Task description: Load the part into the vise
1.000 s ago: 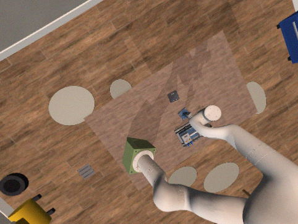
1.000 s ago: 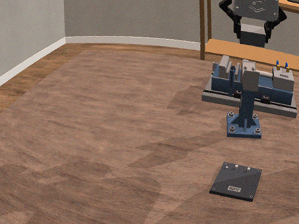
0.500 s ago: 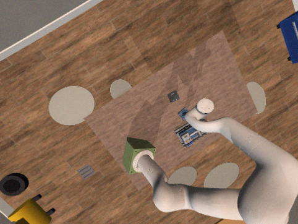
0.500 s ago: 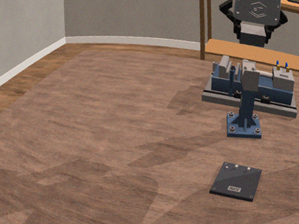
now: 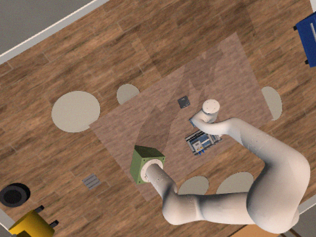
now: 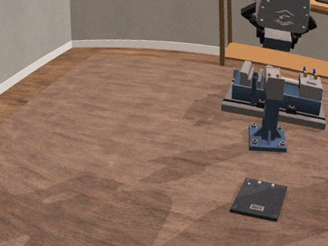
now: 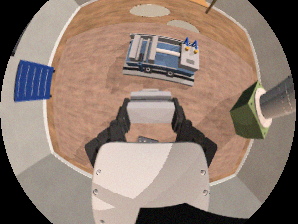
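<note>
My gripper (image 6: 277, 41) hangs high above the table, over the V-block, and is shut on the part (image 7: 152, 111), a grey block held between the black fingers. In the exterior view the part (image 6: 276, 40) shows below the wrist body. I cannot see its slot. The blue vise (image 6: 274, 91) stands open on its grey base, with the air cylinder (image 6: 311, 84) at its right end; it also shows in the wrist view (image 7: 161, 55) and from above (image 5: 202, 141). The V-block (image 6: 267, 118) stands on a blue post in front of the vise. The dark infeed plate (image 6: 259, 198) lies bare near the front.
A wooden bench (image 6: 276, 22) stands behind the vise. The arm's green base block (image 5: 146, 164) is left of the vise in the overhead view. A blue bin (image 5: 307, 36) is at the far right on the floor, and a yellow cart (image 5: 31, 224) at the lower left.
</note>
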Robot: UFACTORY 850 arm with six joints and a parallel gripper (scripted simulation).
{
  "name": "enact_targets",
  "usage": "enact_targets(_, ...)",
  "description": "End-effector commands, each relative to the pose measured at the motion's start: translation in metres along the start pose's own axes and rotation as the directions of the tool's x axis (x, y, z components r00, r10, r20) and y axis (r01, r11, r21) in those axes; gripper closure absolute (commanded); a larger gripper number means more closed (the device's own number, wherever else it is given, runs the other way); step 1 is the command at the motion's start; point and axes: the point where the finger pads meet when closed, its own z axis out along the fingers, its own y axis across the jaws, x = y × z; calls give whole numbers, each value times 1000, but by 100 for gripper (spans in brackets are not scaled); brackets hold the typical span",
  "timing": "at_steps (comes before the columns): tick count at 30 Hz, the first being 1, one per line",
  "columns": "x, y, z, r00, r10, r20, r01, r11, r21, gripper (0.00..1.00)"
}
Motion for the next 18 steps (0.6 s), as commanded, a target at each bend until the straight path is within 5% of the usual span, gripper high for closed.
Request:
enact_targets(1,0,-1,-1,1000,2,-17,-2,1000,1,100)
enact_targets(18,-1,-1,-1,995,2,-95,-2,1000,1,100)
